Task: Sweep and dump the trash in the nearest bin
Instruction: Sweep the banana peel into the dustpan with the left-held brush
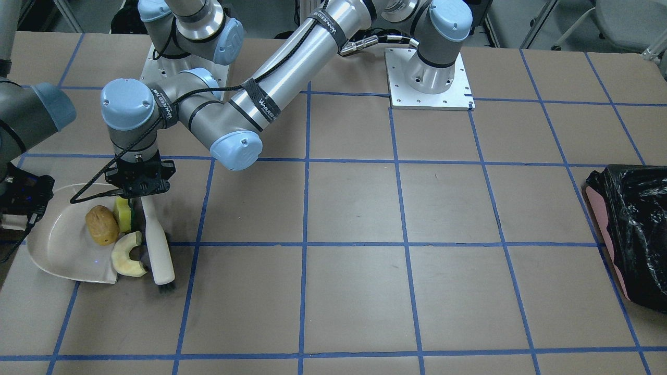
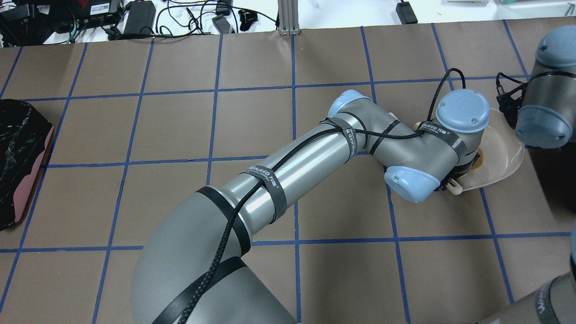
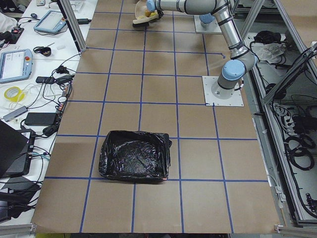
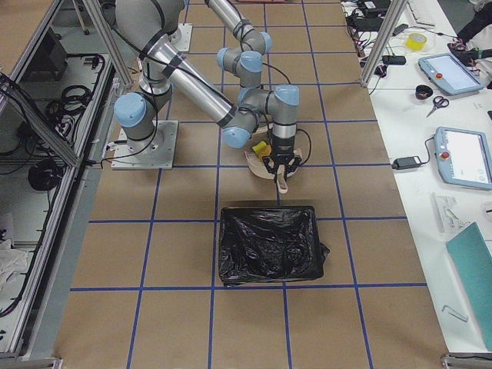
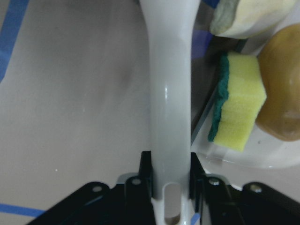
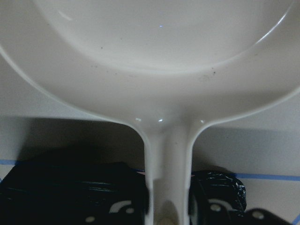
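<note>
My left gripper [image 1: 139, 195] reaches across the table and is shut on the handle of the white brush [image 1: 159, 250], as the left wrist view [image 5: 169, 187] shows. The brush lies along the open lip of the white dustpan [image 1: 57, 245]. The orange-brown lump [image 1: 102, 225] sits inside the pan. The yellow-and-green sponge wedge [image 1: 123, 213] and the cream curved piece [image 1: 128, 255] lie at the lip, between lump and brush. My right gripper [image 1: 21, 205] is shut on the dustpan's handle [image 6: 168, 178].
A black-lined bin [image 1: 635, 234] stands at the far end of the table on my left, also seen overhead [image 2: 18, 157]. A second black-lined bin [image 4: 269, 242] stands close beside the dustpan at my right end. The arm bases [image 1: 430, 78] are bolted to the table.
</note>
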`<state>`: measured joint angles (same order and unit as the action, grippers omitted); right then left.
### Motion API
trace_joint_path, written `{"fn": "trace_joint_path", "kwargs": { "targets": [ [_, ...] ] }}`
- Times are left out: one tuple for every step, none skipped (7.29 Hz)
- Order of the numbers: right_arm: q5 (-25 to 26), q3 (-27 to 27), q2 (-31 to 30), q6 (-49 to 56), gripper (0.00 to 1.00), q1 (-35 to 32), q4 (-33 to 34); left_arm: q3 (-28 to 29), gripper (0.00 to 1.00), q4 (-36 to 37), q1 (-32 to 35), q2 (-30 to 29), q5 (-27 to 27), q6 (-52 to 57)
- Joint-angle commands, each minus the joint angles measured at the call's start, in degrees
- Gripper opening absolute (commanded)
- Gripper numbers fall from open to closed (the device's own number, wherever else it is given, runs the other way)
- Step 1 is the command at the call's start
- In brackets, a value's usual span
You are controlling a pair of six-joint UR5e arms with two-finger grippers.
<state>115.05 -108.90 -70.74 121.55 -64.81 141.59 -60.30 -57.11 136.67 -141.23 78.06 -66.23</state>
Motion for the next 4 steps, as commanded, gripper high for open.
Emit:
{"fn": "trace_joint_path", "kwargs": {
  "targets": [
    [0.00, 0.00, -0.19, -0.09, 0.00, -0.05, 0.09, 1.67, 0.00, 0.07, 0.09, -0.98, 0.69, 9.06],
    [0.09, 0.00, -0.19, -0.17, 0.00, -0.22, 0.00, 1.67, 0.00, 0.16, 0.09, -0.98, 0.69, 13.63],
    [0.09, 0.00, -0.28, -0.17, 0.00, -0.23, 0.00, 1.67, 0.00, 0.16, 0.70, -0.98, 0.60, 15.76],
    [0.09, 0.00, -0.28, -0.17, 0.00, -0.23, 0.00, 1.67, 0.00, 0.16, 1.83, -0.89, 0.51, 17.70]
  ]
}}
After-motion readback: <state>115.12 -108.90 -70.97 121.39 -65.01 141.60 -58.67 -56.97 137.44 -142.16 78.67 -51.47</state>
